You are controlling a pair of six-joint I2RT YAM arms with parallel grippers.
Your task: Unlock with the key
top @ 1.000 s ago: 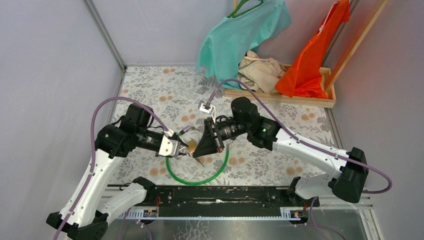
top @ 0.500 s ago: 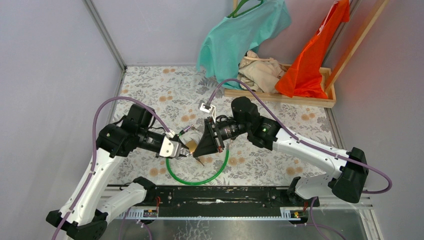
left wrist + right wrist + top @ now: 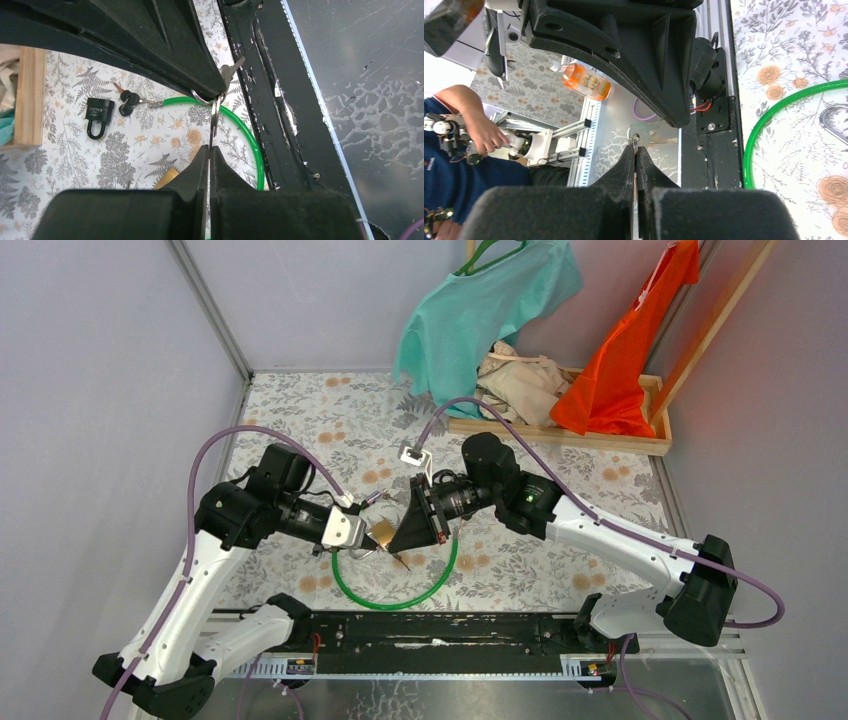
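double pinch going on
left end effector [image 3: 210, 150] clamps key [image 3: 214, 117]; right end effector [image 3: 635, 148] clamps key ring [image 3: 638, 131]; padlock [image 3: 100, 114] at key's 12 o'clock

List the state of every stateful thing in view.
left gripper: shut on key bunch
right gripper: shut on key bunch
black padlock: flat on table, shackle looks closed, no key inserted
green cable loop: flat on table, black keys attached
tan block: mostly hidden, state unclear

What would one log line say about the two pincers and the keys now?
left pincer: shut on key bunch | right pincer: shut on same bunch | black padlock: lying on table, untouched
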